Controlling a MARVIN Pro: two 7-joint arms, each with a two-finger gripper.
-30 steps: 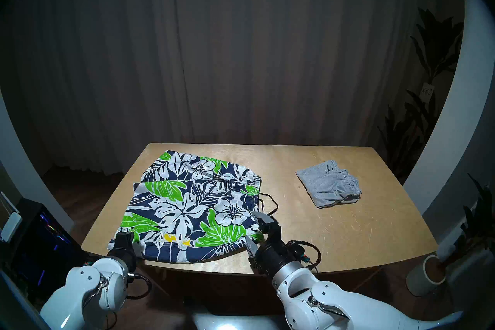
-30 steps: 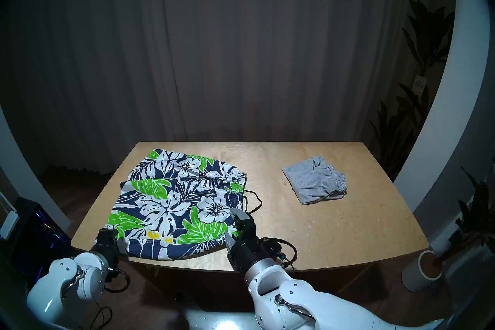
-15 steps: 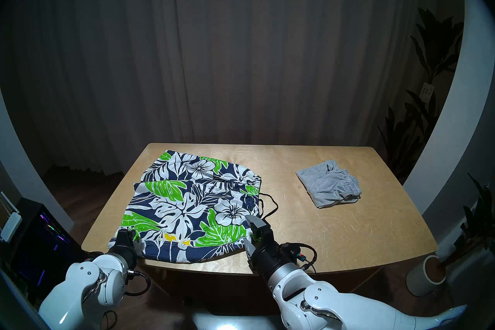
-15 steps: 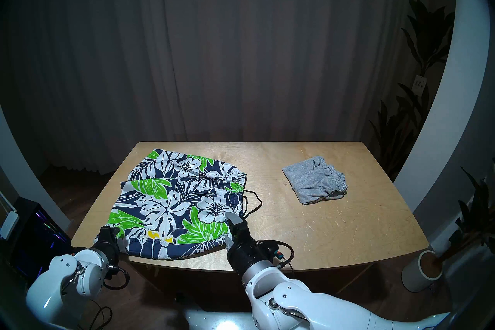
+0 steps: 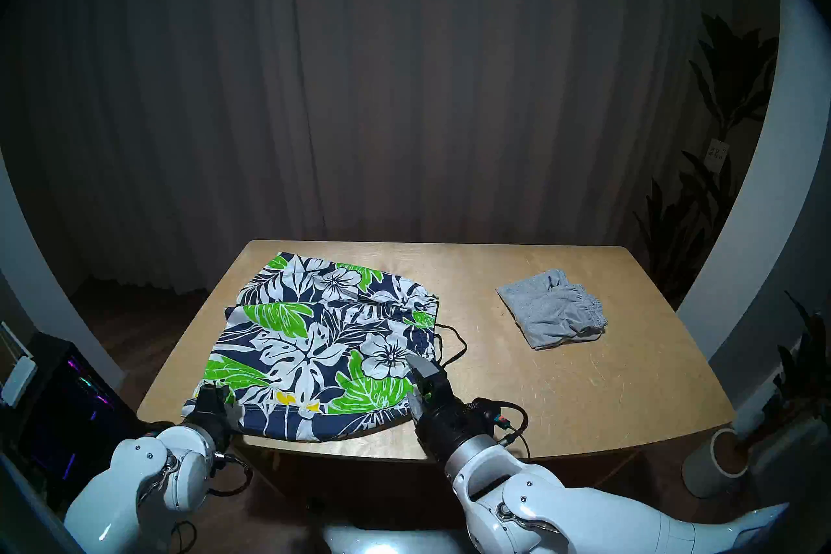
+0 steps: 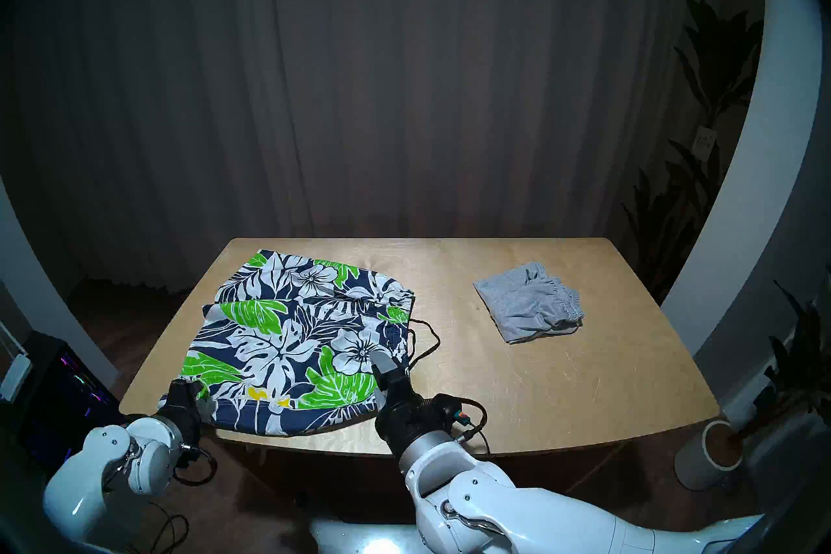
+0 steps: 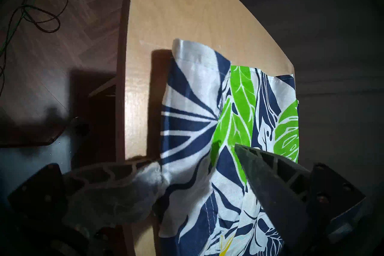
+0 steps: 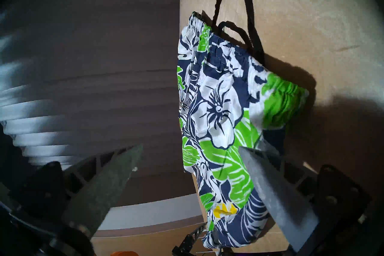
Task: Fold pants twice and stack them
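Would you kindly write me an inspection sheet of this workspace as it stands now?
Surface: wooden table, scratched.
Job's things: floral shorts spread flat at left; grey shorts loosely folded at right, apart.
Clutter: nothing seen.
Pincers: left pincer open, straddling the floral hem corner; right pincer open at the waistband corner.
Cables: wrist cable over the table's near edge; drawstring on the table.
Surroundings: curtain, plants.

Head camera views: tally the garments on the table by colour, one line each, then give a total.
Navy floral shorts with a dark drawstring: 1
Plain grey shorts: 1
Total: 2 garments, lying apart on the wooden table, floral on the view's left, grey on the right.
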